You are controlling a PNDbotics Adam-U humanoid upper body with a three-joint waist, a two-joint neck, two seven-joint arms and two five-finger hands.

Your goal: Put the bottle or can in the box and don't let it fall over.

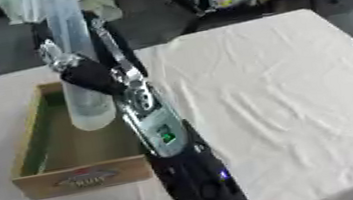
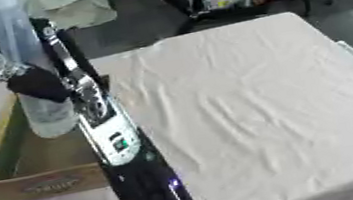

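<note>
White cloth covers the table [image 1: 284,85], and at its left edge sits the wooden box [image 1: 38,182]. Above the box, one hand [image 1: 92,77] has its fingers curled round a clear bottle [image 1: 87,101], upright, its base still in the air.

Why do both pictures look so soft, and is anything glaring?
Left eye view: the clear bottle and the hand round it are smeared, and the box label is unreadable. Right eye view: the same softness; the white tablecloth is evenly lit, with faint wrinkle shadows and no harsh glare.
</note>
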